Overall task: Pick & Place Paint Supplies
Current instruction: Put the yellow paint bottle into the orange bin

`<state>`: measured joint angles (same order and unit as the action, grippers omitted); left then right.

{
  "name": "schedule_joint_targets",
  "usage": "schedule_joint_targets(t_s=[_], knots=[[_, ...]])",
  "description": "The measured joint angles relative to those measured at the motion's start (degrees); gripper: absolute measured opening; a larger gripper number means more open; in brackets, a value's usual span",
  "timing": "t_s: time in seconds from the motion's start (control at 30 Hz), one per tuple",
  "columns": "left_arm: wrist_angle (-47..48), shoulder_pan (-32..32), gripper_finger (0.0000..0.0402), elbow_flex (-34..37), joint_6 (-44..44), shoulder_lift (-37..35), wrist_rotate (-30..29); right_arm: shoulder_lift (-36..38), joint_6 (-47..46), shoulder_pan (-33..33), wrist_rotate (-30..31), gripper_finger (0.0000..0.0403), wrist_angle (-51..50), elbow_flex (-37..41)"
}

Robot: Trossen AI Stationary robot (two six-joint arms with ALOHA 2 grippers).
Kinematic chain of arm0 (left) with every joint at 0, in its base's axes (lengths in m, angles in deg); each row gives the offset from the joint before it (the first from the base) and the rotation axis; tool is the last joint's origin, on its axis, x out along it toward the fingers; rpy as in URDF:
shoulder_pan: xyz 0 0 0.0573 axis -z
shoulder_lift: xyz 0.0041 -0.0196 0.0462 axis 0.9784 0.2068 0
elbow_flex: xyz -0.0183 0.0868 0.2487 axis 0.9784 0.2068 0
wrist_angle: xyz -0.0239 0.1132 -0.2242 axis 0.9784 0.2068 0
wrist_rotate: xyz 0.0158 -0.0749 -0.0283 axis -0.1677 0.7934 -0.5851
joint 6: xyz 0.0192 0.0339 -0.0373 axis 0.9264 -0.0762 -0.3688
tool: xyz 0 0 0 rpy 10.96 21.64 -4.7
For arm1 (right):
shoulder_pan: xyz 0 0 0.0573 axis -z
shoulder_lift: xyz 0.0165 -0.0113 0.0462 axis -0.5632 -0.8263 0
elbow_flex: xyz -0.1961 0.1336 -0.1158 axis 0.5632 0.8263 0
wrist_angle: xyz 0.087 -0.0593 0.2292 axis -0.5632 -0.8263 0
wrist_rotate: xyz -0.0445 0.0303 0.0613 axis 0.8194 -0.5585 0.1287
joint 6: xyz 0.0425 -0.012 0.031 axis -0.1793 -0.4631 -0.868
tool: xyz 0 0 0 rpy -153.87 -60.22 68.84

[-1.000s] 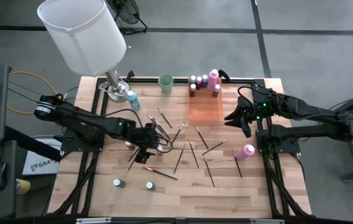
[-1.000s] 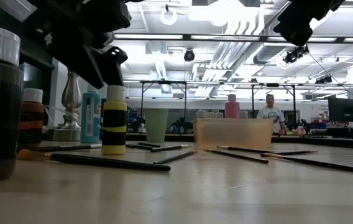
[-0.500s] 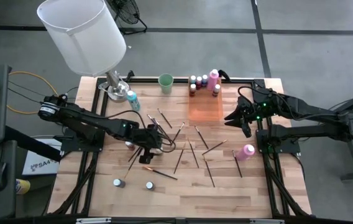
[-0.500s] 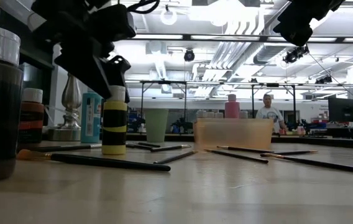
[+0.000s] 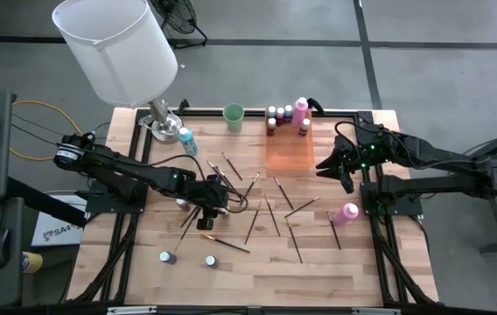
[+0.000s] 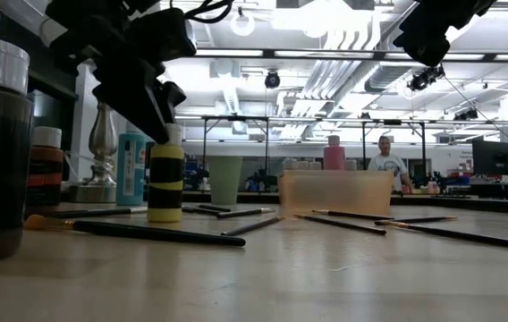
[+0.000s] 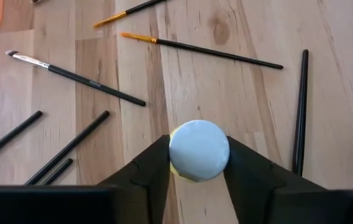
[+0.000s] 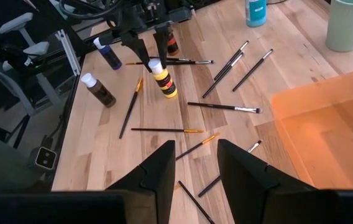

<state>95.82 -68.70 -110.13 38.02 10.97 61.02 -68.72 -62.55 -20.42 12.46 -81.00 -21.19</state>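
A yellow paint bottle with a pale cap stands upright on the wooden table, left of the middle. My left gripper is shut on it from above; in the high view the gripper covers most of the bottle. Thin dark paintbrushes lie scattered over the middle of the table. My right gripper hangs open and empty above the table's right side, beside an orange translucent bin. My left gripper pinches the yellow bottle's pale round cap between its two fingers, one on each side. The fingers slant down on it from the table's left. The bottle stands upright with its base on the table.
A white lampshade on a silver base stands at the far left, with a teal bottle next to it. At the far edge are a green cup and several bottles. A pink bottle lies at the right. Two bottles stand near the front.
My left gripper has sunk slightly over the yellow bottle and its fingers have closed onto the cap. The bottle has stayed standing in its place.
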Motion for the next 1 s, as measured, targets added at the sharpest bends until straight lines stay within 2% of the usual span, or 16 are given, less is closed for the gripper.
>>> schedule_joint_targets(t_s=[0.1,0.33,0.63,0.8,1.0], knots=[[0.0,0.0,0.0114,0.0,-0.2,0.0,0.0,0.0,0.0,0.0,0.0,0.0113,0.0,0.0],[0.1,0.0,0.0124,-2.3,-4.7,0.1,-0.4,0.0,0.0,0.0,0.0,0.0113,0.0,0.0],[0.2,-0.8,0.0116,-9.3,-7.4,0.1,-7.9,0.0,0.0,0.0,0.0,0.0113,0.0,0.0],[3.8,-4.6,0.0119,-16.1,-7.3,2.8,-9.1,0.0,0.0,0.0,0.0,0.0113,0.0,0.0],[8.6,-10.5,0.0119,-28.8,-3.7,10.2,-9.1,0.0,0.0,0.0,0.0,0.0113,0.0,0.0]])
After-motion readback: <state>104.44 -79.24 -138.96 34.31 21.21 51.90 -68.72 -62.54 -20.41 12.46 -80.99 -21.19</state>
